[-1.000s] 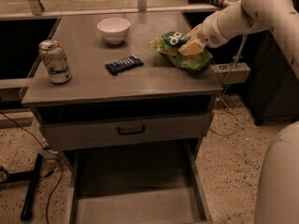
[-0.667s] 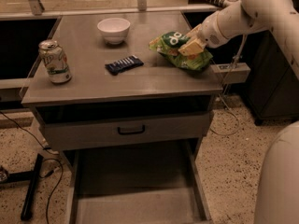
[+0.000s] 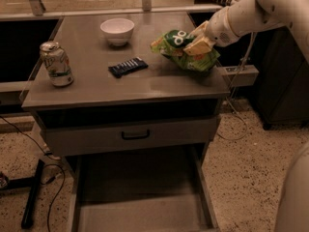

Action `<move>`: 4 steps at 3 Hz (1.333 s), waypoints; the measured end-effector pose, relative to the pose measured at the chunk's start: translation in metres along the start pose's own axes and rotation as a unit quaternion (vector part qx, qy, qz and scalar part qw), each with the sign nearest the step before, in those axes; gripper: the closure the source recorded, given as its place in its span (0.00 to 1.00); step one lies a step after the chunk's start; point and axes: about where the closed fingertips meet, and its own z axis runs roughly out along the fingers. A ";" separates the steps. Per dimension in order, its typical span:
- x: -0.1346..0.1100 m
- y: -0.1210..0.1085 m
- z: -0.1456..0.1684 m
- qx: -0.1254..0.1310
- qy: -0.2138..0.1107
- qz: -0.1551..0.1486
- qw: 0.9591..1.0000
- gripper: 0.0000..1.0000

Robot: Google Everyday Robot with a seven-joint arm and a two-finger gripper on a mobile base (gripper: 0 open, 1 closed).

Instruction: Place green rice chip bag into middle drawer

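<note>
We are holding the green rice chip bag [image 3: 176, 39] in our gripper [image 3: 196, 44], fingers seemingly pinching it, at the right side of the table [image 3: 96, 88]. The middle drawer [image 3: 140, 212] is standing open below, well apart.

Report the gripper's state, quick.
The gripper is closed on the green rice chip bag, at the right side of the table.

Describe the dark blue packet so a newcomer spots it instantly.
On the grey metal cabinet top, in front of the white bowl, lies the dark blue packet. A silver drink can stands left of it; the crinkled green chip bag, gripper on it, is right. Only the packet is flat and dark.
</note>
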 end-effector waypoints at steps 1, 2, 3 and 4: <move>-0.017 0.014 -0.026 0.000 -0.013 -0.022 1.000 1.00; -0.021 0.032 -0.056 0.007 -0.011 -0.043 0.999 1.00; -0.006 0.053 -0.085 0.021 0.009 -0.052 0.998 1.00; 0.013 0.084 -0.107 0.021 0.035 -0.069 0.997 1.00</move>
